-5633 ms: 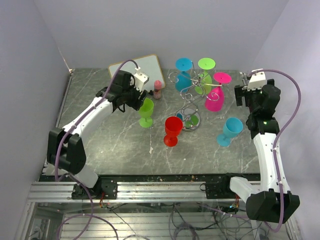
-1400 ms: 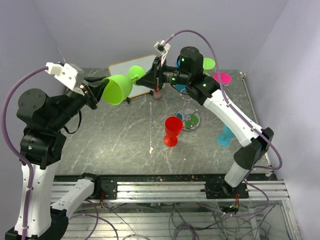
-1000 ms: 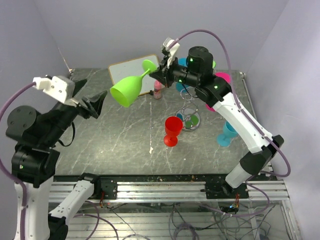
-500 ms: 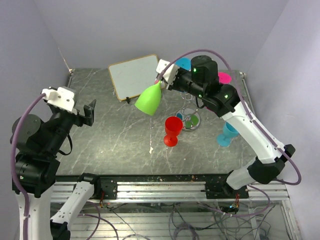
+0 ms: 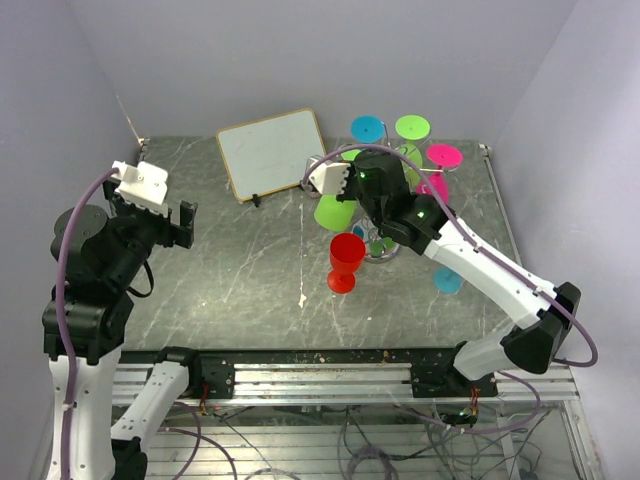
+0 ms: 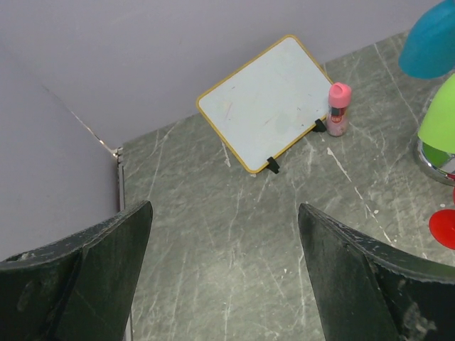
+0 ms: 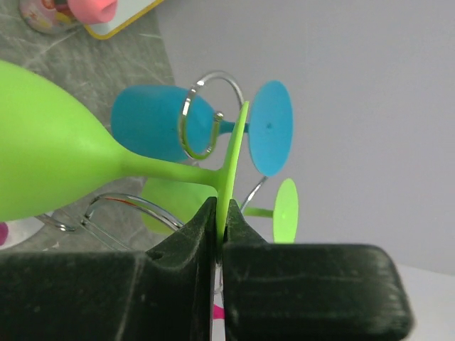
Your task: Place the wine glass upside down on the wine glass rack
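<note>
your right hand is pinching the wine glass by its foot, mid-frame beside the wine glass rack | left hand is hanging wide open, empty

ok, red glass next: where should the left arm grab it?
The stem. The red glass stands upright with its foot flat on the table, so the foot's edge looks hard to pinch. Come in level from its left side: the rack and right gripper crowd its right, and the left gripper is open.
</note>
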Motion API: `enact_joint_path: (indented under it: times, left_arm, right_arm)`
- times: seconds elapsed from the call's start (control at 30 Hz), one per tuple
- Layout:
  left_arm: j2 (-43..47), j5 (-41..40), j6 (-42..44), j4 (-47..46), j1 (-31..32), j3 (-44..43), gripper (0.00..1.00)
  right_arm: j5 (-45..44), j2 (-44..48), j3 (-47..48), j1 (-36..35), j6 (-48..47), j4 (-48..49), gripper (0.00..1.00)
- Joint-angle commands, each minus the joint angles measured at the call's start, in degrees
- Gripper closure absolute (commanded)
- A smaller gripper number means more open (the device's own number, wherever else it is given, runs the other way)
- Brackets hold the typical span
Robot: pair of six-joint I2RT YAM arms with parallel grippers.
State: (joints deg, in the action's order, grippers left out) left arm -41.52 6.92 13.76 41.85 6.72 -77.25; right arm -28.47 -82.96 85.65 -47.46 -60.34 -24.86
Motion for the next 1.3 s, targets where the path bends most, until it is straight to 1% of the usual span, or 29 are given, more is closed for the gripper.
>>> enact_joint_path:
  times: [0.0,0.23,0.37,0.53,0.9,1.27]
  left_arm:
    - [-0.2,2.6,-1.9,-2.1,-0.9,1.0,0.06]
    - [-0.5,3.9,-2.5,-3.6,-1.3,1.9,0.06]
    - [-0.5,4.8,-2.8,-3.7,-1.5,2.3,0.06]
    - [-0.4,5.0,-2.4,-3.5,-1.4,2.5,0.06]
    - [-0.7,5.9,-1.9,-3.1,-1.4,2.2,0.07]
    - [-1.2,7.2,-1.9,-3.6,-1.4,1.8,0.07]
  right_arm:
    - [-3.5,3.1,-0.2,-0.3,-1.0,4.0,1.0]
    - [-5.4,3.4,-0.3,-0.2,-3.1,5.3,1.0]
    - [-7.6,2.7,0.1,-0.2,-5.0,6.3,1.0]
    - [-8.3,1.7,0.6,-0.1,-6.6,7.0,1.0]
    - [-10.8,-2.1,3.6,0.7,-7.7,4.9,1.0]
    - [-12.0,-5.5,6.7,1.2,-9.7,6.5,1.0]
